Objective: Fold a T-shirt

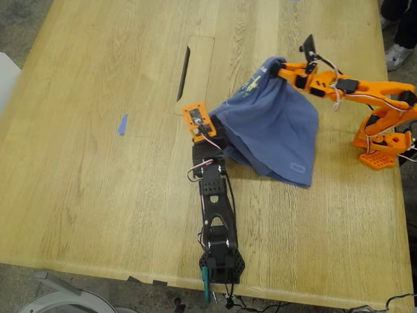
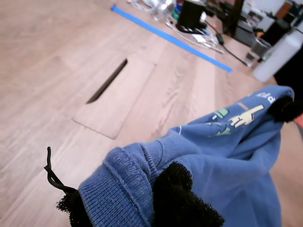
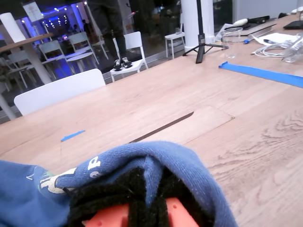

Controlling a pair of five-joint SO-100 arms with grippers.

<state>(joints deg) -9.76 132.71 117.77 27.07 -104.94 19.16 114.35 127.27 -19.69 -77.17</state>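
Observation:
The slate-blue T-shirt (image 1: 273,130) hangs bunched between my two grippers above the table, its lower part drooping to the wood. Its green-yellow print (image 1: 251,85) faces up near the higher end. My first gripper (image 1: 215,128), on the black arm coming from the table's near edge in the exterior view, is shut on a ribbed edge of the T-shirt (image 2: 128,184); its black padded fingers (image 2: 182,198) pinch the cloth. My second gripper (image 1: 281,66), on the orange arm at the exterior view's right, is shut on the T-shirt (image 3: 156,161) close to the print (image 3: 71,175).
A hatch with a dark slot (image 1: 184,65) is set into the wooden table (image 1: 98,195) just beyond the shirt. A small blue tape strip (image 1: 122,124) lies at the exterior view's left. The orange arm's base (image 1: 378,147) stands near the exterior view's right edge. A person's shoe (image 1: 396,56) shows beyond it.

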